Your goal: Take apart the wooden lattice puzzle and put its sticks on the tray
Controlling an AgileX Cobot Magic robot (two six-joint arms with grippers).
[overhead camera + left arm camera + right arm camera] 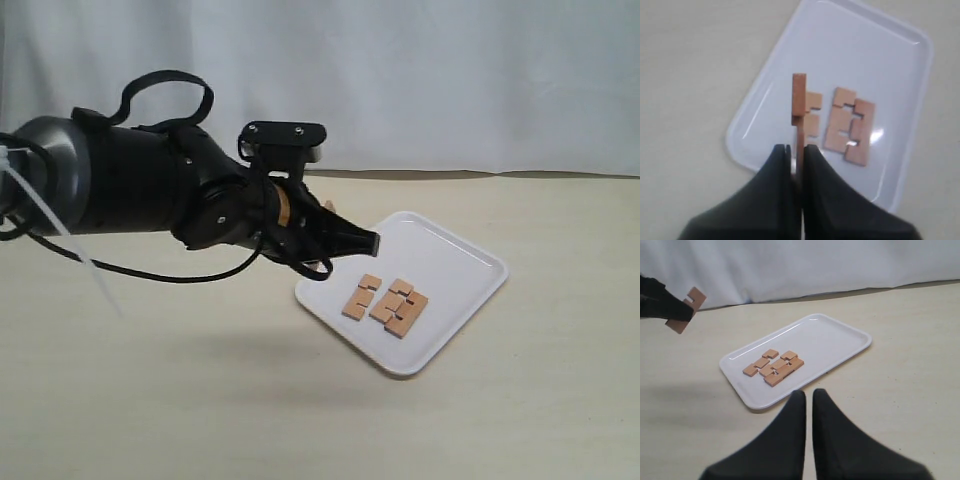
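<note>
My left gripper is shut on one notched wooden stick, held on edge and poking out past the fingertips. It hangs above the near-left part of the white tray. Three other sticks lie flat on the tray: one alone, and two touching side by side. In the exterior view the left gripper hovers over the tray's left corner, close to the flat sticks. No assembled lattice shows. My right gripper is shut and empty, held back out of the exterior view, short of the tray.
The beige table lies bare around the tray. A white curtain closes off the back. The left arm's black body and loose cables fill the left of the exterior view. The right wrist view shows the held stick at its far edge.
</note>
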